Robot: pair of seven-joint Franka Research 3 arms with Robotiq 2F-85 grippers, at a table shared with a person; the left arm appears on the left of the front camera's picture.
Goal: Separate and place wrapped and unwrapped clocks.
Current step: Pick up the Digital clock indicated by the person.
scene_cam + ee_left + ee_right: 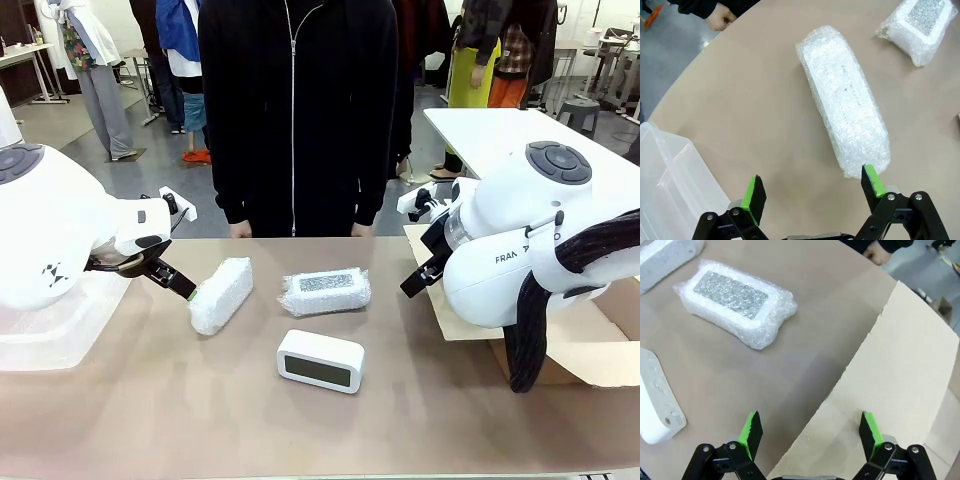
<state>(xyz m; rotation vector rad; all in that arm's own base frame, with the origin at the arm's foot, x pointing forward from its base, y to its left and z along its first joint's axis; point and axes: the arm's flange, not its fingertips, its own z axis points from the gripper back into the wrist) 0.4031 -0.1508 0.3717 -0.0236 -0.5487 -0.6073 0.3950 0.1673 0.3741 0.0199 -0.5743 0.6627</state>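
Note:
Three clocks lie mid-table. One wrapped clock (221, 294) (845, 100) lies slanted at the left, in white bubble wrap. A second wrapped clock (325, 291) (735, 302) (917, 27) sits in the centre, its grey face showing through the wrap. In front of them stands the bare white clock (320, 360) (655, 400) with a dark face. My left gripper (180, 284) (812, 187) is open just short of the slanted bundle's near end, one pad (872, 180) next to its corner. Over the table's right, at the edge of a cardboard flap (900, 375), my right gripper (417, 278) (810, 429) is open and holds nothing.
A clear plastic bin (50, 335) (665, 175) sits at the table's left edge. An open cardboard box (590, 345) sits at the right. A person in black stands at the far side, with a hand (720, 20) (877, 252) at the table edge.

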